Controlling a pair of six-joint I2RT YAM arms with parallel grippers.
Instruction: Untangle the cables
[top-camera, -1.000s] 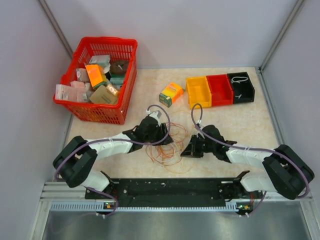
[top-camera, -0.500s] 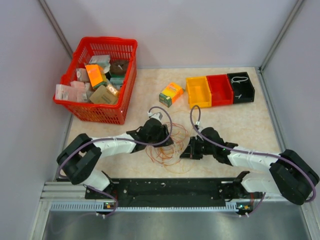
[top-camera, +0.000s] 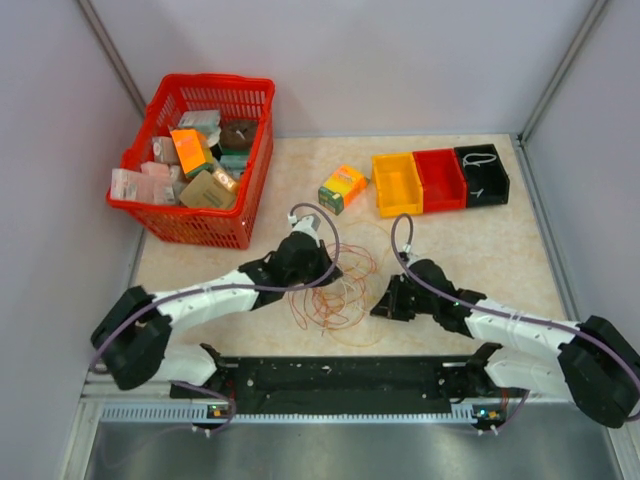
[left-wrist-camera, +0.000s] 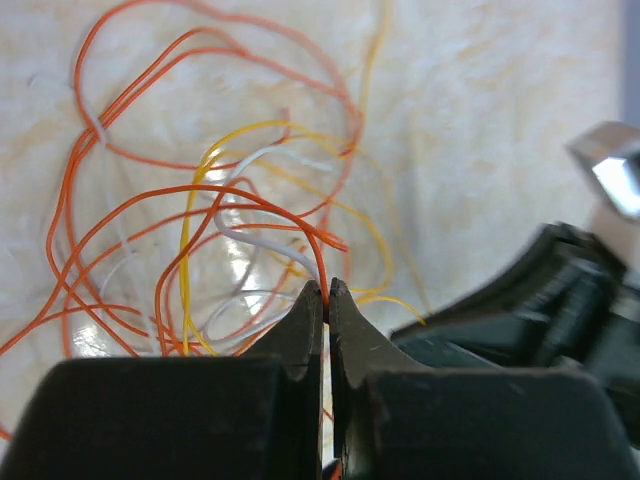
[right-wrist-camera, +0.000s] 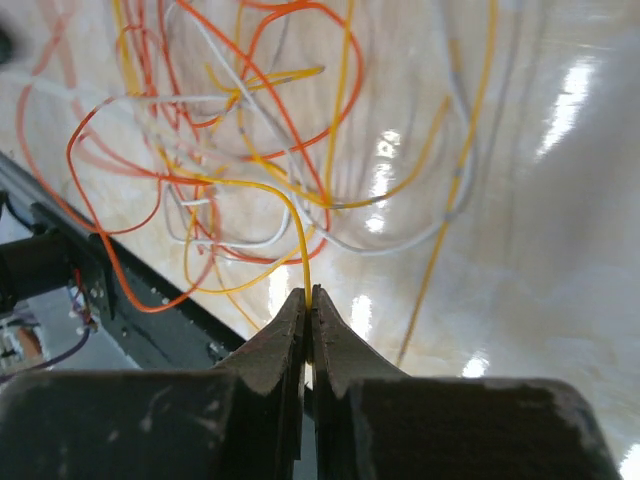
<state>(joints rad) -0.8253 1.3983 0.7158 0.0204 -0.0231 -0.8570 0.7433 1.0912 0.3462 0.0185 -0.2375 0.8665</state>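
The cables (top-camera: 341, 297) lie as a loose tangle of thin orange-red, yellow and white loops on the beige table (top-camera: 480, 250), between my two arms. My left gripper (top-camera: 322, 276) rests at the tangle's upper left. In the left wrist view it (left-wrist-camera: 326, 291) is shut on an orange-red cable (left-wrist-camera: 262, 197) that runs up from the fingertips into the loops. My right gripper (top-camera: 378, 306) sits at the tangle's right edge. Seen from the right wrist, it (right-wrist-camera: 308, 296) is shut on a yellow cable (right-wrist-camera: 272, 192) that arches away to the left.
A red basket (top-camera: 245, 205) full of packets stands at the back left. An orange box (top-camera: 343, 187) lies mid-table at the back. Yellow (top-camera: 397, 183), red (top-camera: 441, 180) and black (top-camera: 481, 174) bins stand at the back right. A black rail (top-camera: 340, 375) runs along the near edge.
My left gripper has shut on the orange-red cable, and its arm has risen a little higher over the table. The right gripper has shifted slightly right, still shut on the yellow cable.
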